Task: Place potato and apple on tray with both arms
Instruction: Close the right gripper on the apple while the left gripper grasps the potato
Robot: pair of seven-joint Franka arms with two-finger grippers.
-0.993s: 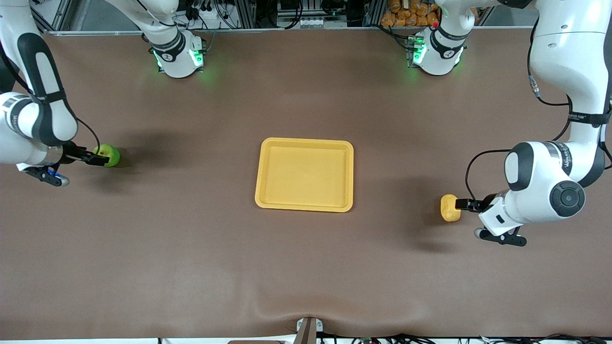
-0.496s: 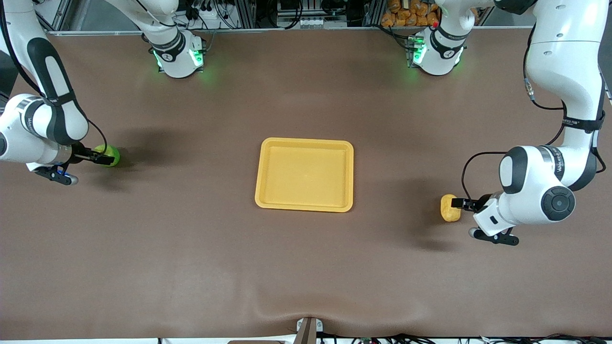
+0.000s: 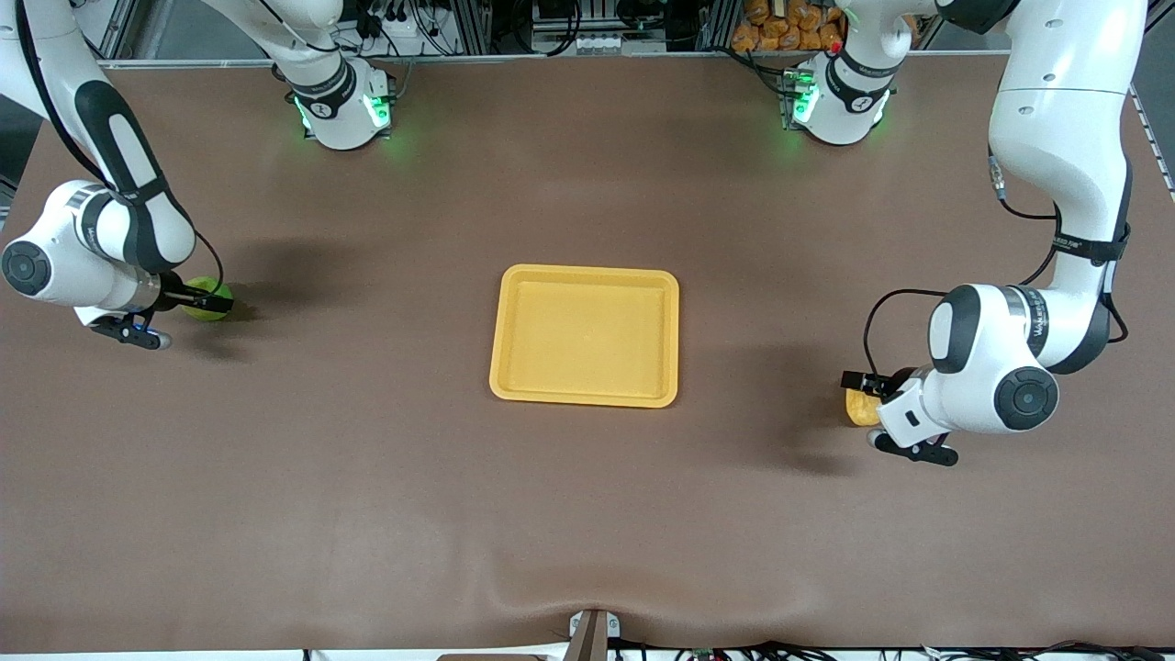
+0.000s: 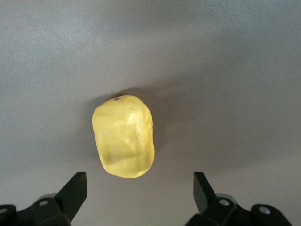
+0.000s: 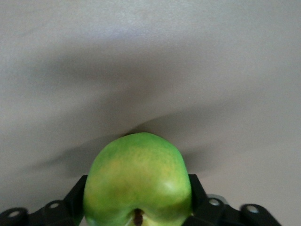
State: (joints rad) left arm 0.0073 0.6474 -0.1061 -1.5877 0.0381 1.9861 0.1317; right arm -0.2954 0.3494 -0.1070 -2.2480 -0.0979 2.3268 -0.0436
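The tray (image 3: 585,335) lies flat in the middle of the brown worktop (image 3: 587,514), a yellow-orange rectangle with rounded corners and a low raised rim. Nothing lies in it; its floor is bare from rim to rim.

The apple (image 3: 207,299) sits on the worktop toward the right arm's end, well apart from the tray. The right gripper (image 3: 204,298) is down at it, and in the right wrist view the black fingers (image 5: 77,197) stand on either side of the apple (image 5: 138,182), right against its green skin with the dark stem dimple facing the camera. Whether they are squeezing it cannot be made out.

The potato (image 3: 861,408) rests on the worktop toward the left arm's end, also well apart from the tray and slightly nearer to the front camera than the tray's middle. The left gripper (image 3: 863,390) is over it. In the left wrist view the fingers (image 4: 74,190) are spread wide, the potato (image 4: 124,136) lies between and ahead of them, and neither finger touches it.

Bare worktop stretches between each piece of produce and the tray, and a broad open band runs along the edge nearest the front camera. Small lettering shows on the left arm's joint band, too small to read.
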